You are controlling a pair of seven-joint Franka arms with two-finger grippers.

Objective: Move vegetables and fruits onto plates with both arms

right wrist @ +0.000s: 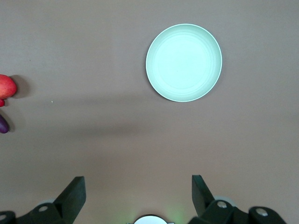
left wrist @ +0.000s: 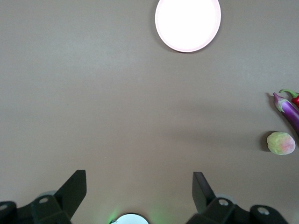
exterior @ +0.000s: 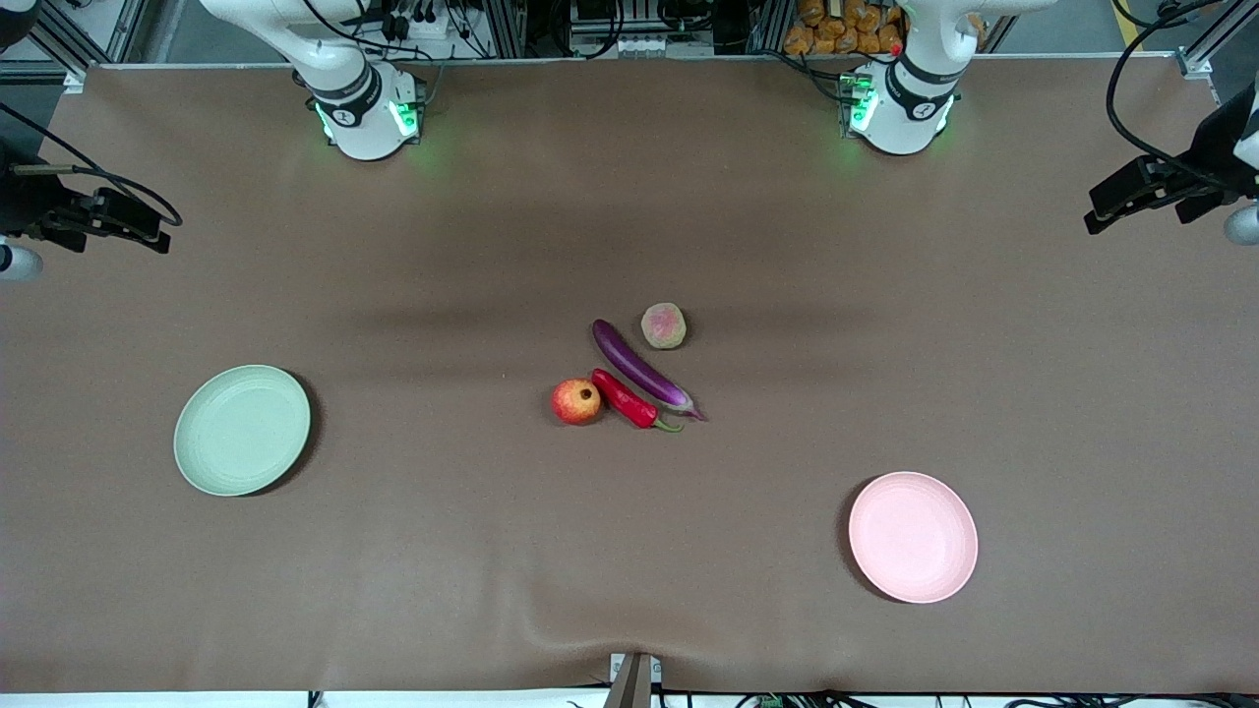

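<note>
**Supervisor:** What do you have on the table?

**Operator:** I see all four pieces bunched near the middle of the brown table (exterior: pixel 629 590). The purple eggplant (exterior: pixel 641 369) lies on a slant. The peach-like fruit (exterior: pixel 664 325) sits just beside its end farther from the front camera. The red chili pepper (exterior: pixel 624 398) runs along the eggplant, close against it, on the side toward the right arm's end. The pomegranate-like fruit (exterior: pixel 576 401) sits touching or nearly touching the chili.

**Supervisor:** And the plates?

**Operator:** I have the pale green plate (exterior: pixel 242 430) toward the right arm's end and the pale pink plate (exterior: pixel 913 536) toward the left arm's end, nearer the front camera than the green one. Both are well apart from the produce, and neither carries anything.

**Supervisor:** Grippers?

**Operator:** The left gripper (left wrist: pixel 139 191) hangs over bare table at its own end, fingers spread wide with nothing between them. Its wrist view catches the pink plate, the peach and the eggplant's tip. The right gripper (right wrist: pixel 138 193) hangs over bare table at its end, fingers just as wide and holding nothing, and I see the green plate in its wrist view
</note>
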